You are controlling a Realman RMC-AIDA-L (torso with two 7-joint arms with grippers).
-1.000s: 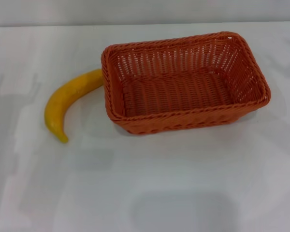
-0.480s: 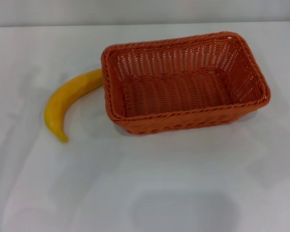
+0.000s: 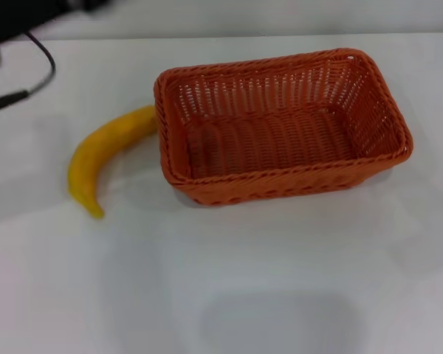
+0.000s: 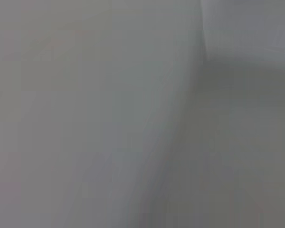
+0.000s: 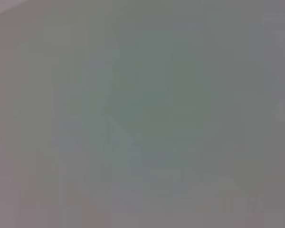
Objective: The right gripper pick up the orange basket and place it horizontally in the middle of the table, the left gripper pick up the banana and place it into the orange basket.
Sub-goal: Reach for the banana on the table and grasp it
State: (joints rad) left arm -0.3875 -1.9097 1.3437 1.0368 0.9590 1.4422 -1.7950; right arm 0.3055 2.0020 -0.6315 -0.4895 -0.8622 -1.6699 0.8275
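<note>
The orange basket (image 3: 280,125) stands empty on the white table (image 3: 229,280), its long side running left to right, a little right of the middle. The yellow banana (image 3: 100,155) lies on the table at the basket's left end, its upper end against the basket's wall and its tip pointing toward me. A dark blurred part of my left arm (image 3: 37,13) reaches in at the far left corner, well back from the banana. My right gripper is out of view. Both wrist views show only flat grey.
A thin black cable (image 3: 40,70) with a small plug hangs from the left arm over the table's far left, behind the banana. Bare white tabletop stretches in front of the basket and banana. The table's far edge runs just behind the basket.
The left arm's dark bulk and its cable have come into view at the far left corner. Basket and banana have not moved.
</note>
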